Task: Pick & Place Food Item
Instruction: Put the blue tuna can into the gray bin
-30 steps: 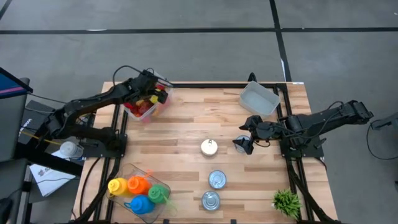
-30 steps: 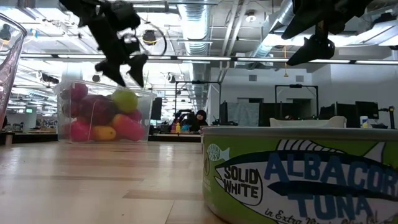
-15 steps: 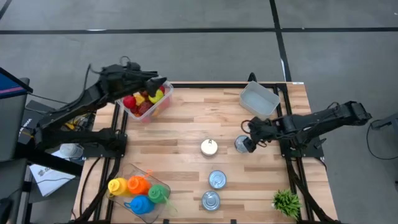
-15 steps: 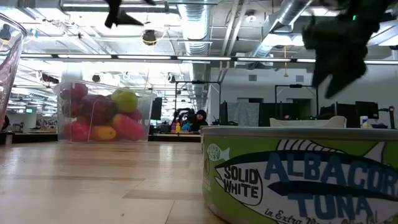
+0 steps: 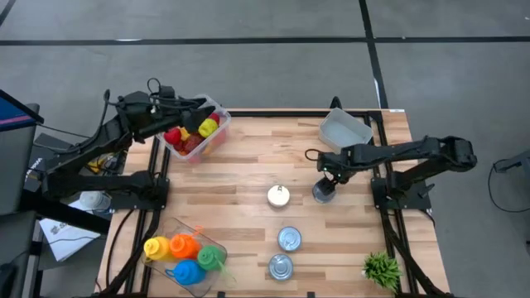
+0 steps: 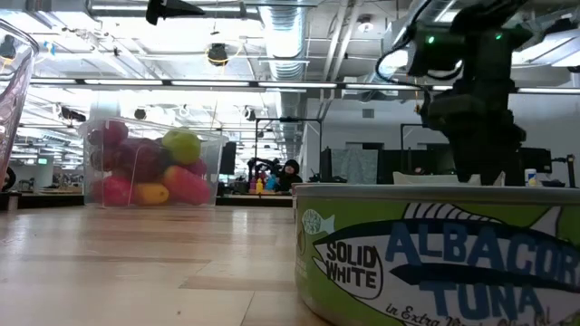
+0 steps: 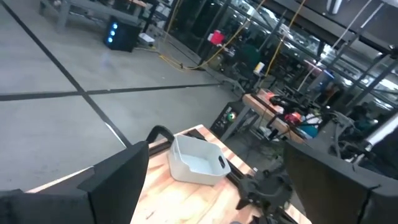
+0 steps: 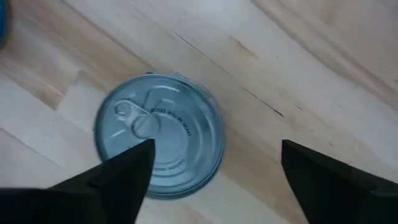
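A silver-topped can [image 5: 322, 192] stands upright on the wooden table [image 5: 248, 165], right of centre. My right gripper [image 8: 217, 149] hangs open above it, pointing down. In the right wrist view the can [image 8: 158, 134] lies mostly beneath one finger [image 8: 118, 174], and the other finger [image 8: 329, 180] stands wide of it. The low view shows this gripper [image 6: 476, 136] behind the big tuna can [image 6: 435, 254]. My left gripper [image 5: 201, 106] is raised, open and level, over the clear fruit bin [image 5: 195, 132].
A white bin [image 5: 345, 131] sits at the far right corner. Three more cans [image 5: 279, 195] [image 5: 289, 239] [image 5: 281, 266] stand near the middle and front. A clear bin of coloured bottles [image 5: 186, 257] is at the near left, and a small plant [image 5: 381, 269] at the near right.
My left gripper has risen out of the fruit bin and drawn back toward the table's far left corner, tipping up to level. My right gripper has swung to point down and sunk toward the silver-topped can, which has stayed in place.
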Action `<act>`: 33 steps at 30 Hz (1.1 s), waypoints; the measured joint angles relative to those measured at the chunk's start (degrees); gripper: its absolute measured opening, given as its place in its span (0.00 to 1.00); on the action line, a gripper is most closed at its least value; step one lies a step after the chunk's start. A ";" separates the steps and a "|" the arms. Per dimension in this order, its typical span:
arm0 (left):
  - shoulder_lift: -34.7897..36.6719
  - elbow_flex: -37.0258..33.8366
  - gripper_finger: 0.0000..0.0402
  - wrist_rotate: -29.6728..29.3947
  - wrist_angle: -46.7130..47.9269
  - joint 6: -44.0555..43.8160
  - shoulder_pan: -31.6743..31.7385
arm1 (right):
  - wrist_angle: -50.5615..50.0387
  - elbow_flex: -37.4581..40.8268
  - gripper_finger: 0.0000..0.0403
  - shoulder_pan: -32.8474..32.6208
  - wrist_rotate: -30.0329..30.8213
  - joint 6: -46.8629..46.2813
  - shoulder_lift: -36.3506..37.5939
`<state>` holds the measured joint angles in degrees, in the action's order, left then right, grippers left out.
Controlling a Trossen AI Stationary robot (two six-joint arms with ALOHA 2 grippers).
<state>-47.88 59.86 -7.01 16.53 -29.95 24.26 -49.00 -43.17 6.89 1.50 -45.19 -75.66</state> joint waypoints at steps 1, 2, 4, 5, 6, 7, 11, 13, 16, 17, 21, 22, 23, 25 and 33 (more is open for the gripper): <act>0.00 0.00 0.89 0.00 0.00 0.00 -0.25 | 0.11 -0.01 0.79 0.67 -0.35 1.15 -0.61; -0.02 0.00 0.89 0.00 0.00 0.01 -0.50 | 0.46 0.01 0.76 1.23 -0.73 2.48 -1.21; 0.24 -0.02 0.89 0.00 0.08 0.11 -0.76 | 0.50 -0.01 0.70 2.31 -1.83 5.45 -2.38; 0.41 -0.02 0.89 0.02 0.08 0.47 -0.78 | 0.57 -0.01 0.67 2.73 -2.06 6.80 -2.91; 0.68 -0.02 0.89 0.00 0.05 0.63 -0.78 | 0.70 -0.01 0.65 3.13 -2.51 8.01 -3.43; 0.98 -0.02 0.89 0.02 0.33 0.63 -0.78 | 0.89 -0.01 0.63 3.57 -2.90 9.19 -3.95; 2.05 -0.05 0.89 0.00 0.60 0.72 -0.76 | 2.02 -0.01 0.56 4.98 -4.59 13.17 -6.31; 2.75 -0.04 0.89 0.00 0.63 0.73 -0.76 | 2.21 -0.34 0.52 5.55 -5.69 14.23 -7.56; 3.51 -0.04 0.89 0.00 0.63 0.74 -0.73 | 2.46 -0.35 0.43 6.26 -7.67 15.39 -9.13; 3.78 -0.04 0.89 0.02 0.59 0.74 -0.73 | 2.53 -0.38 0.38 6.51 -8.41 15.45 -9.50; 4.45 -0.04 0.89 0.00 0.65 0.74 -0.73 | 2.92 -0.35 0.17 6.51 -8.98 16.04 -9.57; 4.50 -0.04 0.89 0.01 0.52 0.78 -0.73 | 2.97 -0.33 0.11 6.67 -9.19 16.31 -9.54; 4.50 -0.04 0.89 0.00 0.55 0.88 -0.73 | 2.93 -0.29 0.06 6.91 -9.21 16.33 -9.47; 4.46 -0.04 0.89 0.01 0.64 0.92 -0.73 | 2.95 -0.27 0.03 7.16 -9.16 16.29 -9.46; 4.36 -0.04 0.89 0.02 1.68 0.94 -0.73 | 3.02 -0.25 0.01 7.06 -8.97 15.39 -9.51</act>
<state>-43.52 59.81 -6.98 18.22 -29.02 23.53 -45.98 -43.42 13.96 -7.46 -29.80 -85.17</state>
